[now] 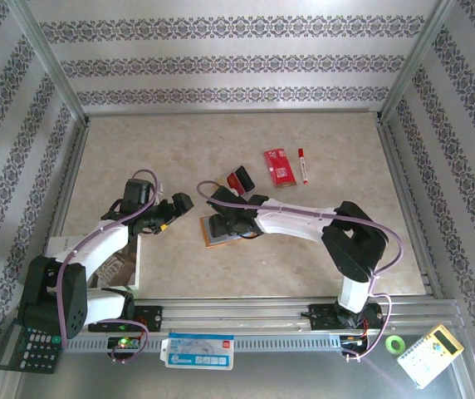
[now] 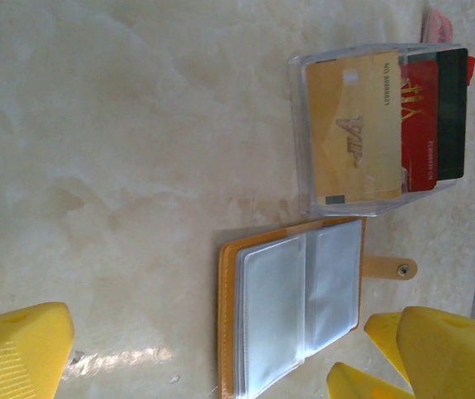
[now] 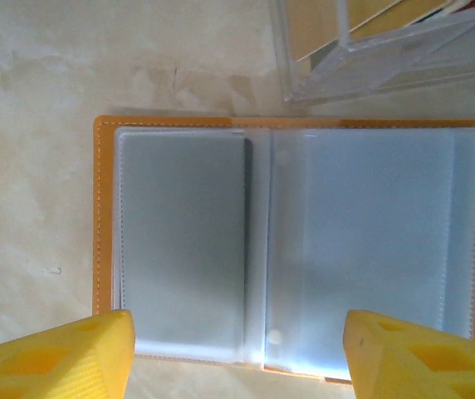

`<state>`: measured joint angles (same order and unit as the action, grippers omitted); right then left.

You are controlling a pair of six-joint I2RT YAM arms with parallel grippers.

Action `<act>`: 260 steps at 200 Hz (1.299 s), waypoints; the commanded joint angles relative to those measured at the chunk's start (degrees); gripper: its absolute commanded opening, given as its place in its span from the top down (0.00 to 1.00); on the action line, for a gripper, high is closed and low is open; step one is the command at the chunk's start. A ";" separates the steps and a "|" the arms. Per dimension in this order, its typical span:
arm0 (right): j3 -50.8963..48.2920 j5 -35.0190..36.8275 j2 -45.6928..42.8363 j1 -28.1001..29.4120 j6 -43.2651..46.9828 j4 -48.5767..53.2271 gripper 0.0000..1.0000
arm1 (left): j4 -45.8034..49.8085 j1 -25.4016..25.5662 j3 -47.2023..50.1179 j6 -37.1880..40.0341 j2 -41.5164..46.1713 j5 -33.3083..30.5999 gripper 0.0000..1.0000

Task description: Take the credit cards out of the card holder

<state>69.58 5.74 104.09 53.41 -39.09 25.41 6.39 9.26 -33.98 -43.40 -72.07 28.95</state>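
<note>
The orange card holder (image 3: pixel 103 249) lies open and flat on the table, its grey-blue clear pockets (image 3: pixel 179 241) facing up with no card showing in them. My right gripper (image 3: pixel 237 349) hangs open just above it, one yellow finger at each side of the holder's near edge. The holder (image 2: pixel 227 316) also lies in the left wrist view, tab (image 2: pixel 391 268) pointing right. Beside it a clear plastic box (image 2: pixel 300 125) holds the credit cards: a tan one (image 2: pixel 354 125), a red one (image 2: pixel 420 125) and a black one (image 2: pixel 451 108). My left gripper (image 2: pixel 213 349) is open and holds nothing, to the left of the holder (image 1: pixel 218 237).
A red packet with white print (image 1: pixel 278 166) and a red-capped pen (image 1: pixel 303 165) lie to the right of the box (image 1: pixel 239 179). An open white box with things in it sits under the left arm. Calculators (image 1: pixel 30 349) (image 1: pixel 431 353) and a green tape roll (image 1: pixel 395 343) rest on the front rail.
</note>
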 commanded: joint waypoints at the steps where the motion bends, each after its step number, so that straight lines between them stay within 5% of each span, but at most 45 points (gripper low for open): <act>1: 3.19 0.47 2.29 0.21 -0.75 2.86 0.32 | -1.74 -0.73 0.41 -0.59 -0.68 1.34 0.00; 160: 9.39 -0.09 10.94 -0.75 0.11 14.70 0.32 | -1.75 -0.74 -0.24 -0.75 -1.03 2.61 0.00; 220: 7.12 -2.40 11.92 -2.53 -1.68 14.39 0.45 | -1.12 -0.73 -0.57 -0.84 -2.12 3.46 0.00; 260: 5.28 -6.31 11.76 -3.48 -2.45 11.84 0.57 | -3.43 -0.47 -0.57 -1.99 -3.20 7.70 0.09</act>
<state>77.60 3.62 113.95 50.74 -40.36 37.69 5.54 9.26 -33.76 -44.18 -74.43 32.84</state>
